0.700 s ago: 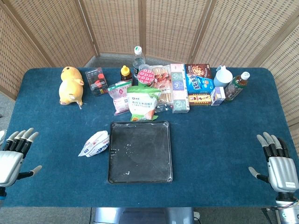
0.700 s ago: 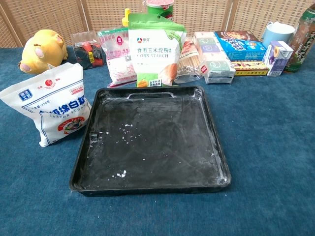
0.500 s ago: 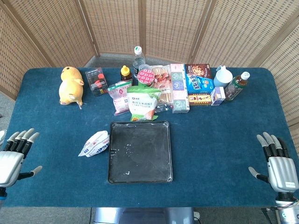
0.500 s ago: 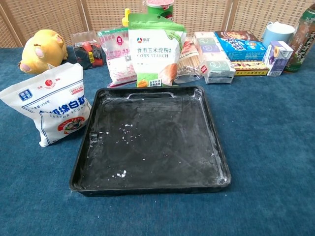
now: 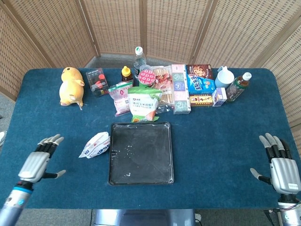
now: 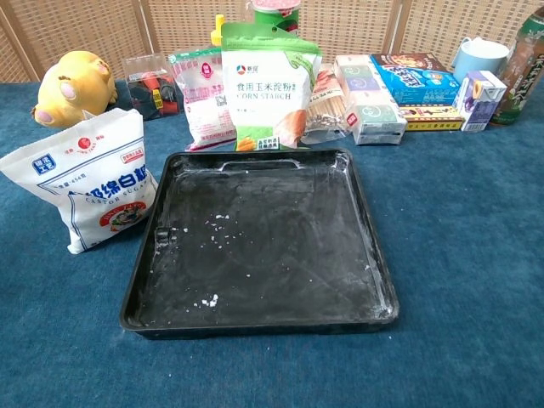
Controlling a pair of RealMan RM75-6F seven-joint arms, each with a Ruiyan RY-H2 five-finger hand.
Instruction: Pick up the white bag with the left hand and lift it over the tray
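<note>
The white bag of sugar stands on the blue table just left of the black tray; the chest view shows the white bag upright beside the tray. My left hand hovers open near the table's front left, well left of the bag, fingers spread. At the front right corner my right hand is open, far from the tray. Neither hand appears in the chest view.
A row of groceries lines the back: a yellow plush toy, a corn starch pouch, boxes, bottles and a pale blue jug. Wicker screens stand behind the table.
My left hand has moved right and inward over the table toward the white bag. The right hand, bag and tray have not moved.
</note>
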